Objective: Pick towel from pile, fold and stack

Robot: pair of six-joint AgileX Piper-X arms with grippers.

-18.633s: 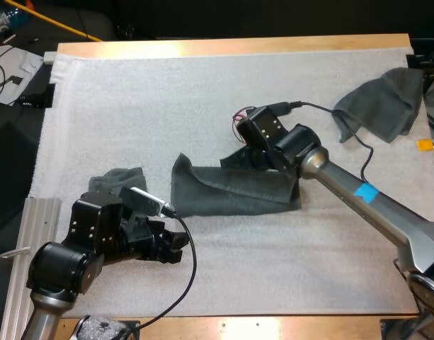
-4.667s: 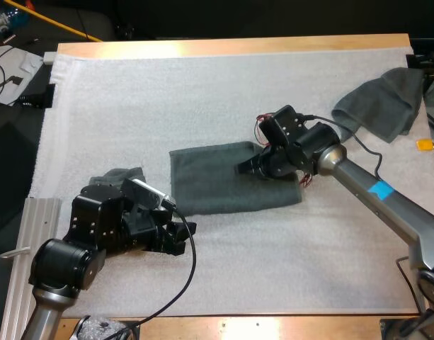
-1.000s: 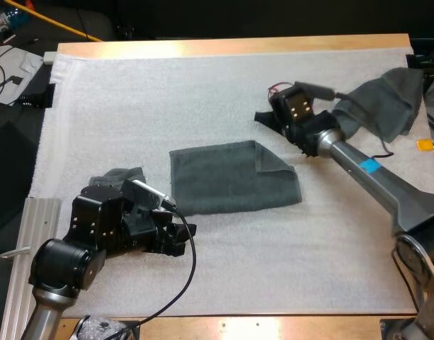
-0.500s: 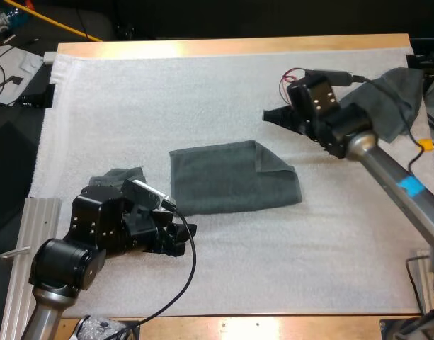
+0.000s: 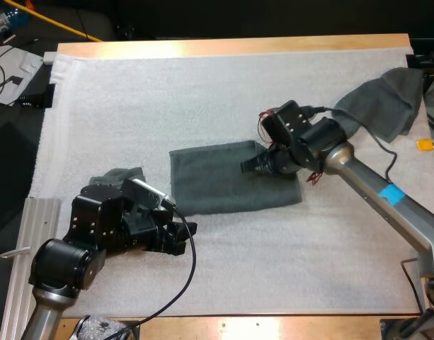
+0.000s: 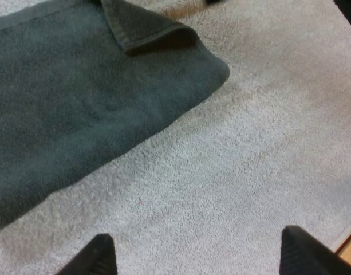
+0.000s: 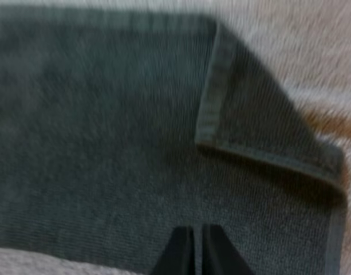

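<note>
Behind the left arm, toward its outer side, lies a small crumpled towel (image 5: pixel 116 175), partly hidden by the arm's body. The left gripper (image 5: pixel 183 239) sits low over the white mat (image 5: pixel 202 92), pointing toward the middle of the table (image 5: pixel 231 45). Its fingers (image 6: pixel 101 258) are spread wide with nothing between them, only bare mat below (the wrist camera makes that plain).

Just ahead of those fingertips, close but not touching them, is the folded towel (image 5: pixel 217 188). It lies flat as a dark grey-green rectangle, with its near edge rounded where the cloth doubles over.

The right gripper (image 5: pixel 246 168) is over the far half of this towel, aimed toward the left arm. Its fingers (image 7: pixel 181 252) are pressed together with just a thin line between them, and they pinch nothing. I cannot tell whether the tips rest on the cloth or hang just above it. Beside the fingertips, one corner flap (image 7: pixel 261 137) of the towel is turned back on itself, showing its hemmed edge.

Well behind the right gripper, at the far right edge of the mat, another towel (image 5: pixel 383 103) lies loosely heaped.
</note>
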